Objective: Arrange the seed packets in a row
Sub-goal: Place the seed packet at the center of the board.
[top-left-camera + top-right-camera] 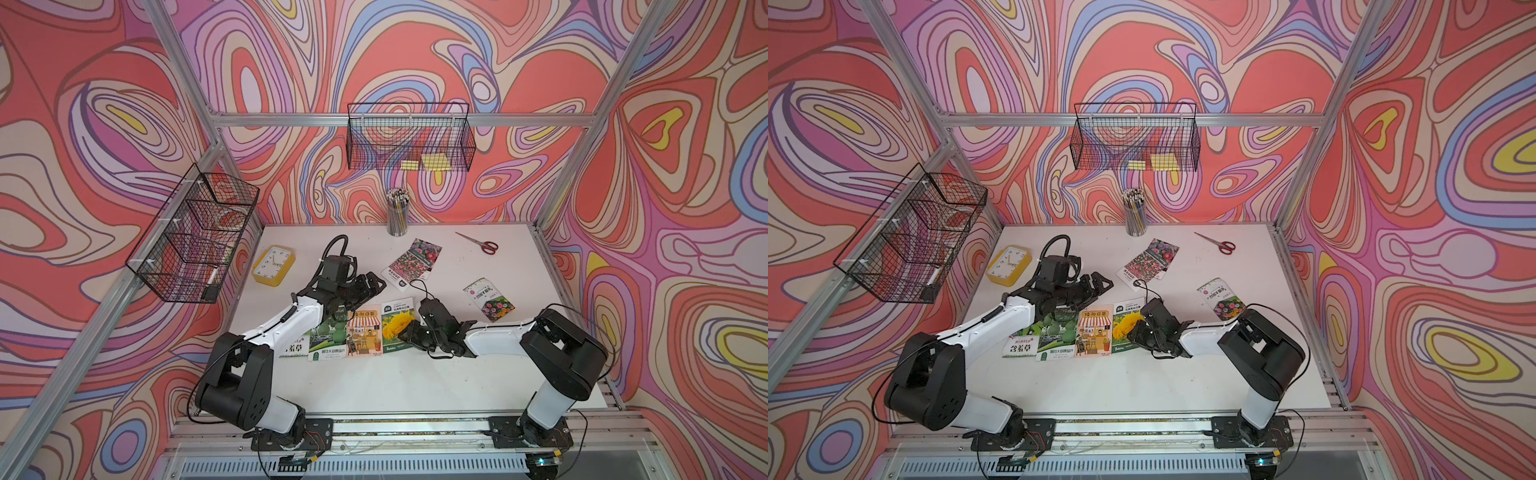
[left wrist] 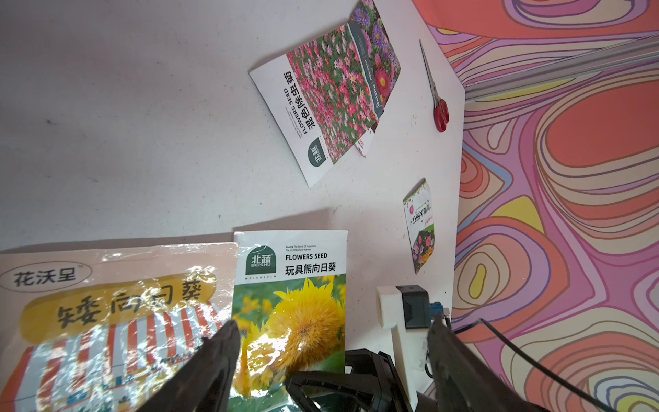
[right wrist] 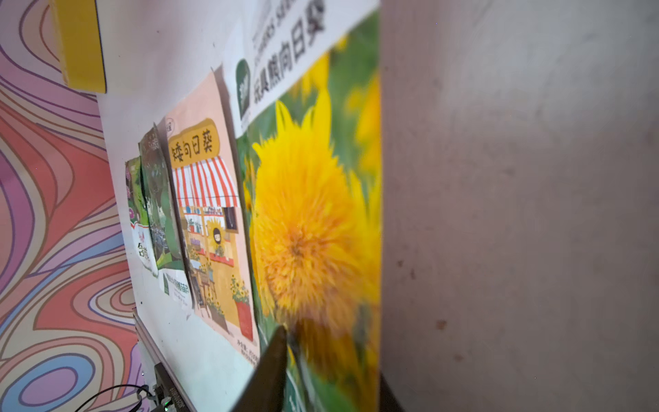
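Yellow clock (image 1: 273,266) as anchor: rowing four seed packets (image 1: 365,332) near, right of it, leaving three loose packets (image 1: 409,266) farther right; holding right jaws apart at the sunflower packet (image 1: 392,320), left jaws wide above

Swirl-patterned pink walls (image 1: 415,54), aluminium frame (image 1: 291,119) — white tabletop (image 1: 374,390), wire baskets (image 1: 409,137)

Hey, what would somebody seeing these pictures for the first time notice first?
The swirling pink, red and purple walls on every side hit first. Next come four seed packets lined up side by side in the near middle of the white table, then the yellow clock toward its far left.
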Motion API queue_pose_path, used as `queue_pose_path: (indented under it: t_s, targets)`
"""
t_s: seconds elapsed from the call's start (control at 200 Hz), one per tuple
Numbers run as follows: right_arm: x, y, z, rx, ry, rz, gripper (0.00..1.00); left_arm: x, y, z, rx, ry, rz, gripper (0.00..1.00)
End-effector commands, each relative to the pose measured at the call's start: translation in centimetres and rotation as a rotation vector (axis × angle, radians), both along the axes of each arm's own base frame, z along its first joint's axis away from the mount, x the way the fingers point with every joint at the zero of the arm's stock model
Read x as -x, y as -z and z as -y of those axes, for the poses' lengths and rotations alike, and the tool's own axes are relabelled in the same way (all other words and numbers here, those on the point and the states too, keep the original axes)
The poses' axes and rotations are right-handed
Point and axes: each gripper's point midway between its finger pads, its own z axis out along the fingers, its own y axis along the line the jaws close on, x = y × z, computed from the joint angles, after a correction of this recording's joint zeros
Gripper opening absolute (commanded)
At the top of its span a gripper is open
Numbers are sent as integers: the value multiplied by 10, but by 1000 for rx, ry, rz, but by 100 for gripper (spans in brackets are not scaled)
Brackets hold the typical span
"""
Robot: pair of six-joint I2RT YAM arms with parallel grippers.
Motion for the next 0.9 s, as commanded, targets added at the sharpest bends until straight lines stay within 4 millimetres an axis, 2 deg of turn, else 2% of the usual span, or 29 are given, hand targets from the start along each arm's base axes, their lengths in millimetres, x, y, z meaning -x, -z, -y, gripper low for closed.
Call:
queue_pose_path:
  t_s: [0.0, 0.09, 0.21, 0.29, 0.376, 0.446, 0.536, 0.626, 0.671, 0.811, 0.896]
  targets:
    - [8, 8, 12, 92, 9, -26, 49, 4, -1, -1, -7, 4, -3, 83]
    - [10, 9, 20, 145, 14, -36, 59, 4, 0, -1, -7, 6, -5, 83]
    - [18, 9, 32, 223, 13, -57, 66, 5, 0, -1, -15, 9, -3, 83]
    - [21, 7, 51, 328, 38, -45, 72, 4, 0, -3, -29, 10, -2, 83]
    - [19, -3, 69, 410, 62, -7, 75, 3, 2, -3, -47, 14, 0, 84]
    - [12, -19, 75, 438, 68, 54, 80, 0, 4, -2, -57, 23, -1, 84]
    - [-8, -43, 73, 457, 54, 138, 91, -9, 10, 1, -80, 39, -12, 86]
    - [-36, -60, 68, 447, 41, 180, 94, -23, 20, 4, -119, 58, -29, 91]
    - [-52, -64, 70, 432, 49, 181, 96, -31, 25, 7, -137, 69, -36, 99]
    - [-109, -77, 83, 320, 109, 180, 98, -66, 37, 14, -198, 93, -25, 99]
    - [-141, -78, 90, 269, 133, 172, 98, -90, 44, 21, -207, 112, -12, 99]
